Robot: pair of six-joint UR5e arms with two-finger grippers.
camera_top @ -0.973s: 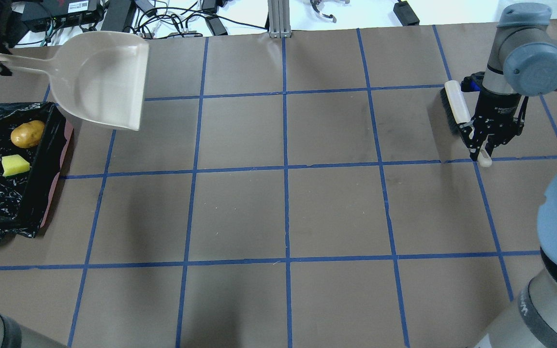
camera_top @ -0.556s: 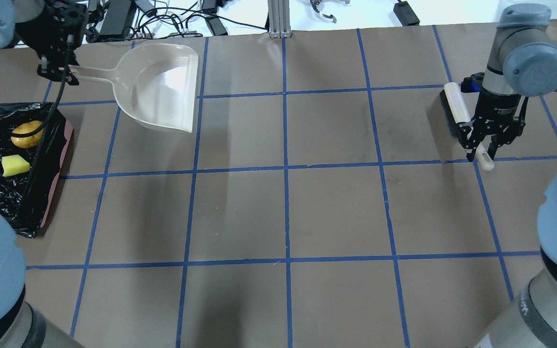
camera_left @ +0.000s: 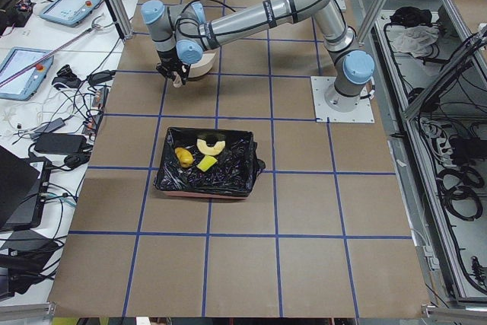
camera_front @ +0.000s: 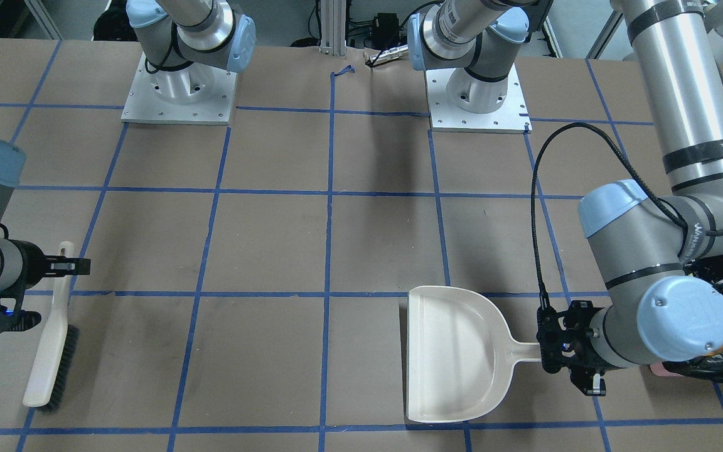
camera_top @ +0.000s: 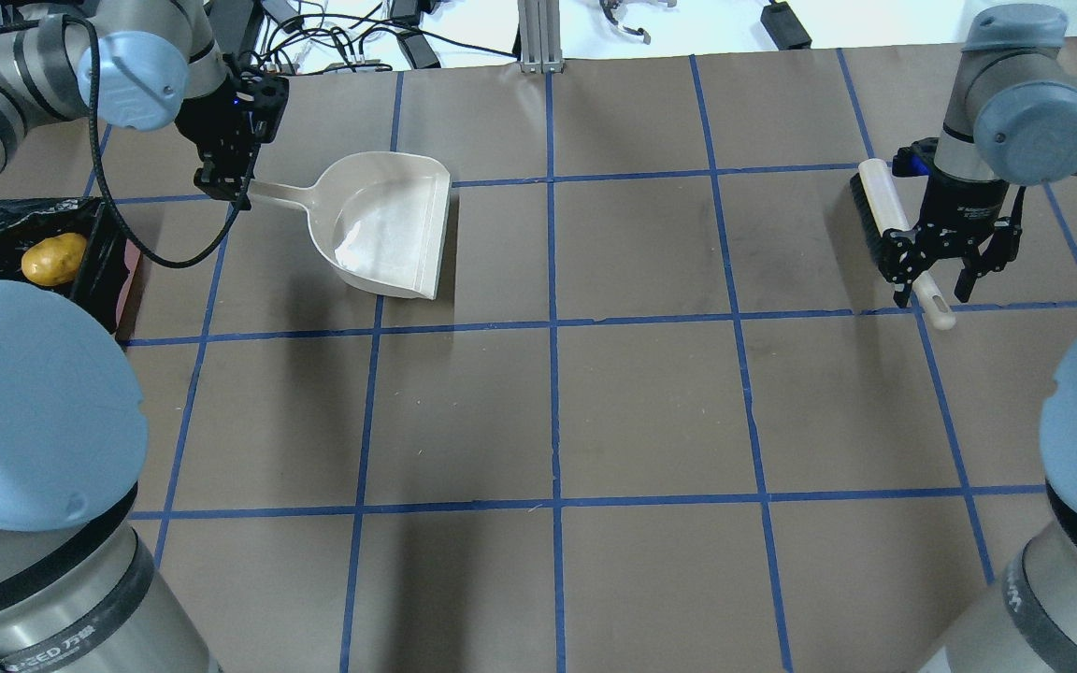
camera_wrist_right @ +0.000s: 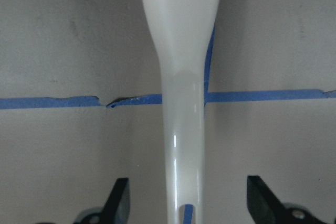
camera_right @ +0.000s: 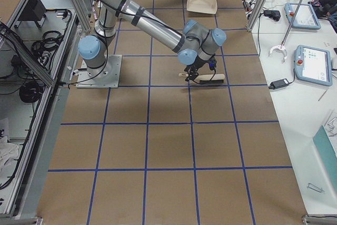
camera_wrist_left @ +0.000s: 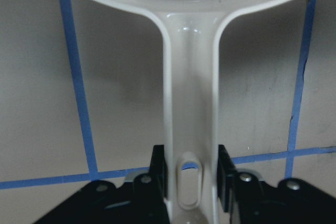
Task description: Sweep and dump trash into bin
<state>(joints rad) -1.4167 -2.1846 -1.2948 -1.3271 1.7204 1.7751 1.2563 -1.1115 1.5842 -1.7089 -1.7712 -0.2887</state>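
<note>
The bin [camera_left: 232, 173], a pinkish box lined with a crinkly black bag, sits on the brown, blue-gridded worktop [camera_top: 651, 411] at the robot's left end. All three pieces of trash lie inside it: the golden-brown potato [camera_left: 183, 157] against the bin's outer side, the yellow sponge [camera_left: 206, 163] just beside the potato, and the curved tan bread piece [camera_left: 210, 144] next to them at the bin's far wall. Near the bin, on its far side, the left hand [camera_top: 225, 187] is clenched on the end of the cream dustpan's handle, both fingers [camera_wrist_left: 157, 177] pressed against the handle's sides. The dustpan [camera_top: 389, 224] is empty and lies level, its mouth pointing away from the bin; whether it touches the worktop cannot be told. Well apart from the bin, at the opposite end of the worktop, the brush [camera_top: 878, 196] lies on its side. The right hand [camera_top: 934, 283] hangs over the brush's white handle, released, its fingers [camera_wrist_right: 118, 203] spread wide on either side of the handle without touching it.
</note>
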